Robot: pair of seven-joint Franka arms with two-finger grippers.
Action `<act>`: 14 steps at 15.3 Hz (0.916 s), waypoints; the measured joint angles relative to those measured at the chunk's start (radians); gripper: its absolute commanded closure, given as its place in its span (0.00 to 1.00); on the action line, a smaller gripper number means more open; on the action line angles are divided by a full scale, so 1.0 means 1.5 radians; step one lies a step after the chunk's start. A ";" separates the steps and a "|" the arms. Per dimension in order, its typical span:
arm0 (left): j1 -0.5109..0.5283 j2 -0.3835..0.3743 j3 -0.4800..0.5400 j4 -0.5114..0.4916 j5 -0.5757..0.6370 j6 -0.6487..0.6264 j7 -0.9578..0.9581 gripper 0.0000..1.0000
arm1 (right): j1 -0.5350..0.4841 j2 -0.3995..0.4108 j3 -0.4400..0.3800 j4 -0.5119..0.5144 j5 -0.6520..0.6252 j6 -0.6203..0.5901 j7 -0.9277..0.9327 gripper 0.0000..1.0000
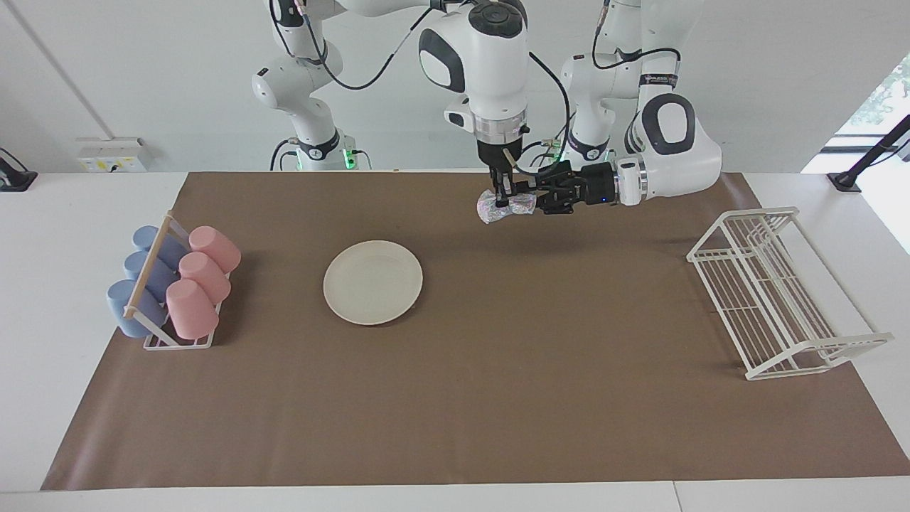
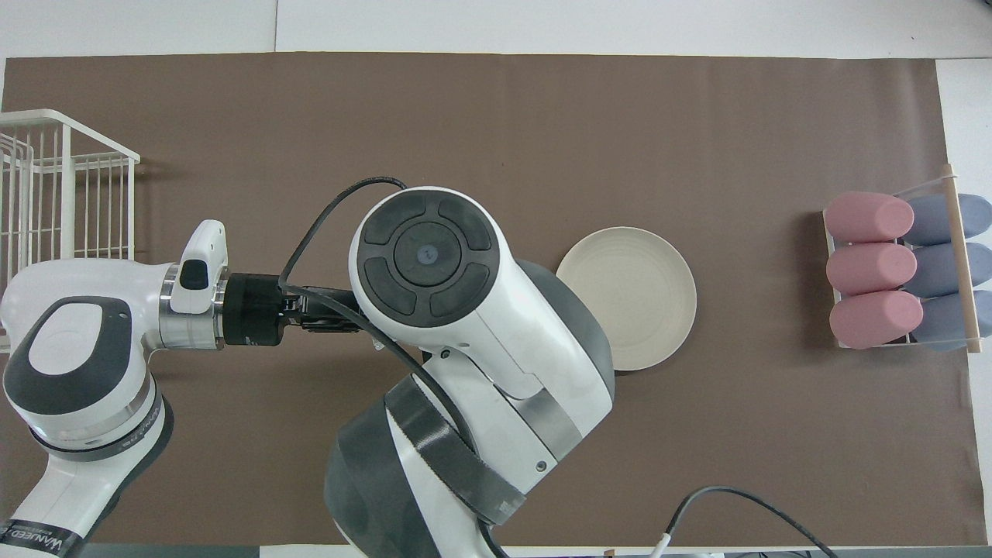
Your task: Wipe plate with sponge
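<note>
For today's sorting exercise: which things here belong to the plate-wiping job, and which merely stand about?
Belonging to the job:
plate
sponge
right gripper, holding the sponge
left gripper, at the sponge

Standing about:
cup rack
white wire rack

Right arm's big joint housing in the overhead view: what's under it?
Covered there: the sponge and both end effectors. The facing view shows the right end effector holding the sponge above the mat, the left end effector at its side. The plate edge is partly hidden.

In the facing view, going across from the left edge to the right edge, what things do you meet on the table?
cup rack with blue and pink cups → plate → sponge, held up in the right gripper → left gripper → white wire rack
</note>
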State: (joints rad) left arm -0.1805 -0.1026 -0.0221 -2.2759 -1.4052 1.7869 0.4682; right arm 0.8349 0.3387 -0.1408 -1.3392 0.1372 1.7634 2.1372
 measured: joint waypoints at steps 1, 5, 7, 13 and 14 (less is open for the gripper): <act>0.000 0.000 0.000 0.001 -0.001 0.000 0.000 1.00 | 0.000 0.000 0.000 0.000 0.000 0.000 0.000 1.00; 0.000 -0.001 0.000 0.001 -0.004 0.000 -0.006 1.00 | 0.000 0.001 0.000 0.000 -0.001 0.000 0.000 0.98; 0.000 -0.001 0.000 0.002 -0.005 0.000 -0.009 1.00 | 0.000 0.001 0.000 0.001 -0.001 0.000 0.000 0.89; 0.000 -0.001 0.001 0.002 -0.005 0.000 -0.013 1.00 | -0.002 0.001 -0.001 0.001 -0.001 0.003 0.000 0.00; 0.000 -0.001 0.001 0.002 -0.005 0.000 -0.013 1.00 | -0.002 0.001 -0.001 0.001 -0.001 0.005 0.000 0.00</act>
State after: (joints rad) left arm -0.1805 -0.1037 -0.0205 -2.2722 -1.4122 1.7864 0.4487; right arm 0.8311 0.3406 -0.1425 -1.3373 0.1363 1.7703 2.1371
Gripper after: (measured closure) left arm 0.934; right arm 0.577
